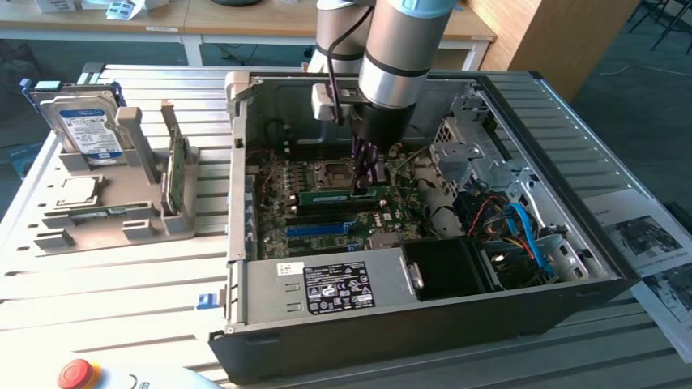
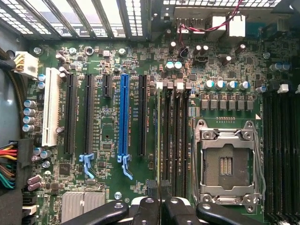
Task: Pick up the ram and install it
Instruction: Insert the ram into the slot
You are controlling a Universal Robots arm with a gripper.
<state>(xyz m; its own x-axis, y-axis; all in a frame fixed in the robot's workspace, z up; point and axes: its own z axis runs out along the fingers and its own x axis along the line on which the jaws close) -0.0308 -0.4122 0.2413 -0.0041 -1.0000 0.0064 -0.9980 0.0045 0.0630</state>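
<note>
Exterior view first: the robot arm (image 1: 390, 49) reaches straight down into the open PC case (image 1: 433, 336). The jaws are clamped on the ram (image 1: 333, 195), the skinny green stick with a little white label. It sits level right over the black memory slots (image 1: 324, 209), at about 6 o'clock from the CPU socket (image 1: 330, 170). So pickup looks done and we're in the install bit. I can't tell if the stick is touching a slot or hanging just above it. To my eye, seating it calls for the edge lined up dead along one slot, then a straight push down with no tilt.

At 9 o'clock from the case, a grey holder (image 1: 108, 231) on the worktop (image 1: 108, 300) carries a hard drive (image 1: 84, 121) with a blue-white label and an upright green expansion card (image 1: 178, 174). The power supply (image 1: 324, 284), at the case's 6 o'clock side, has a black sticker with white marks. None of that writing is readable to me. There's a red button (image 1: 78, 373) down at the 7 o'clock corner.

Wrist view: the black fingers (image 2: 147, 206) sit close together over the motherboard (image 2: 103, 159). They line up with the bank of dark memory slots between the blue expansion slot (image 2: 123, 117) and the empty CPU socket. The white printing on the board is too small to read.
</note>
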